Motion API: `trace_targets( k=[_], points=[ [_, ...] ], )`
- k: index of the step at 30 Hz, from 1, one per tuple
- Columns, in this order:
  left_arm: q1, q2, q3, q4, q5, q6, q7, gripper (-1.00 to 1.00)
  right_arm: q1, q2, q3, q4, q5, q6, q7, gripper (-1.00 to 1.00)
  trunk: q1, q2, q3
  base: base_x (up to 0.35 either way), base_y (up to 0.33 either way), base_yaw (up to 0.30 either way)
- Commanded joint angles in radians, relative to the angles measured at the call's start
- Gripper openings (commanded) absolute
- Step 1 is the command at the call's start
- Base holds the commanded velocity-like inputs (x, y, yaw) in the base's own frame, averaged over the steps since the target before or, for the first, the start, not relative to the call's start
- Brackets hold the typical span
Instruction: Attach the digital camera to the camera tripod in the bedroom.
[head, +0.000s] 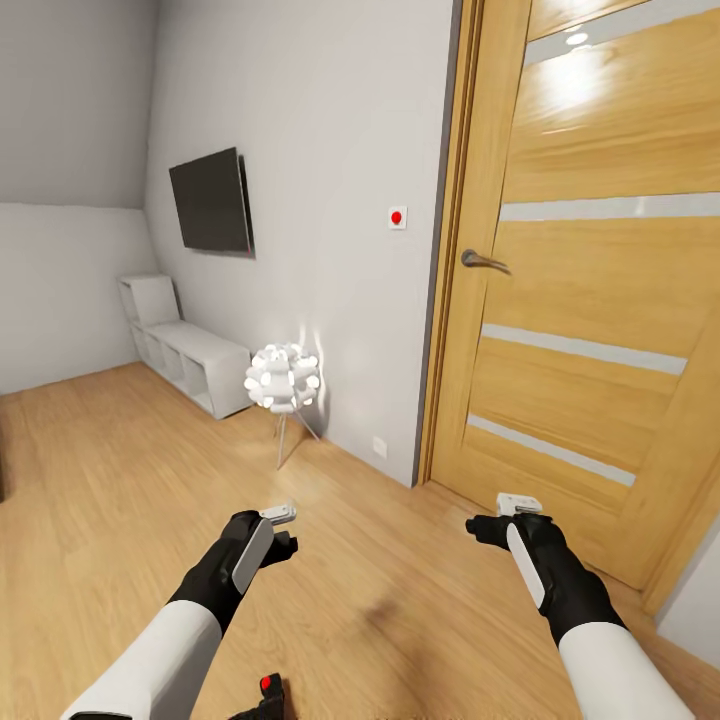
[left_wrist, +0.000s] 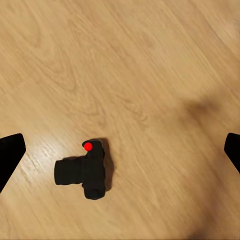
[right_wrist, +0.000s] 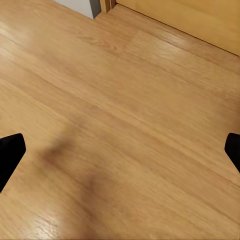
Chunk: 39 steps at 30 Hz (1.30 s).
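The digital camera (left_wrist: 85, 172) lies on the light wood floor, black with a red button on top, its lens pointing sideways. In the head view it peeks in at the bottom edge (head: 265, 695), close to my base. My left gripper (head: 283, 532) hangs above the floor, open, its black fingertips (left_wrist: 10, 152) spread far apart with the camera below and between them, well clear of both. My right gripper (head: 498, 518) is open too, over bare floor (right_wrist: 120, 125) near the door. The camera tripod is out of view.
A wooden door (head: 600, 300) stands shut at the right, beside a grey wall with a TV (head: 212, 203). White cube shelves (head: 185, 355) line the wall under it. A floor lamp (head: 283, 382) with a white ball head on thin legs stands near the wall.
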Motion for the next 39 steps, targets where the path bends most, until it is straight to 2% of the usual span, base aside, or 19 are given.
trace_targets(
  k=[1,11,16,22,23,28,32,39],
  points=[
    [0.000,0.000,-0.001,-0.001,0.010,0.002,0.009,1.00,-0.001,0.000,0.001,-0.001,-0.008,0.004,-0.007,1.00,0.004,-0.008,-0.004,0.000,0.000,0.000],
    [0.000,0.001,-0.001,-0.001,0.010,0.002,0.008,1.00,-0.001,0.000,0.001,-0.002,-0.008,0.004,-0.006,1.00,0.042,-0.078,-0.036,0.000,0.000,0.000],
    [0.000,0.002,-0.001,-0.001,0.011,0.002,0.007,1.00,-0.001,-0.001,0.001,-0.002,-0.008,0.005,0.020,1.00,0.061,-0.113,-0.051,0.000,0.000,0.000],
    [0.000,0.003,-0.001,0.000,0.013,0.003,0.004,1.00,-0.001,-0.006,0.000,-0.003,-0.008,0.007,0.135,1.00,0.084,-0.155,-0.070,0.000,0.000,0.000],
    [0.000,0.003,0.000,0.009,0.019,0.003,0.002,1.00,-0.001,-0.008,0.000,-0.003,-0.007,0.012,0.248,1.00,0.088,-0.162,-0.073,0.000,0.000,0.000],
    [0.000,0.003,0.000,0.033,0.033,0.002,0.001,1.00,-0.001,-0.010,-0.001,-0.003,-0.006,0.032,0.374,1.00,0.107,-0.197,-0.089,0.000,0.000,0.000],
    [0.000,0.003,0.000,0.041,0.038,0.001,0.001,1.00,-0.001,-0.011,-0.001,-0.003,-0.006,0.038,0.409,1.00,0.123,-0.225,-0.101,0.000,0.000,0.000],
    [0.000,0.003,0.000,0.046,0.040,0.000,0.001,1.00,-0.001,-0.011,-0.001,-0.003,-0.007,0.043,0.431,1.00,0.149,-0.274,-0.123,0.000,0.000,0.000]
  ],
)
